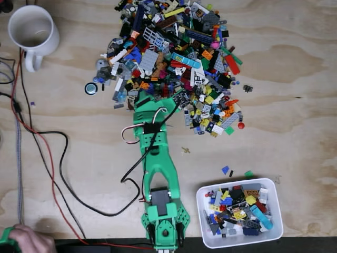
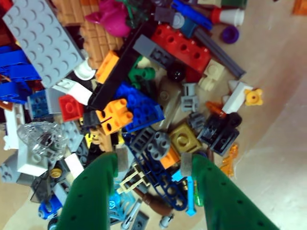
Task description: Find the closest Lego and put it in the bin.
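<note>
A big heap of mixed Lego pieces (image 1: 174, 63) covers the top middle of the wooden table. My green arm reaches up from the bottom edge, and my gripper (image 1: 143, 100) sits at the heap's lower left edge. In the wrist view my gripper (image 2: 152, 163) is open, its two green fingers (image 2: 96, 191) straddling a dark blue lattice piece (image 2: 160, 184), a tan fence piece (image 2: 132, 182) and a grey round-stud piece (image 2: 156, 143). I cannot tell whether either finger touches them. The bin (image 1: 201, 211), a white tub holding several pieces, stands at the bottom right, beside my arm's base.
A white mug (image 1: 32, 31) stands at the top left. Black and red cables (image 1: 52, 158) trail across the left side. A person's hand (image 1: 26, 240) rests at the bottom left corner. Loose pieces (image 1: 225, 169) lie just above the bin.
</note>
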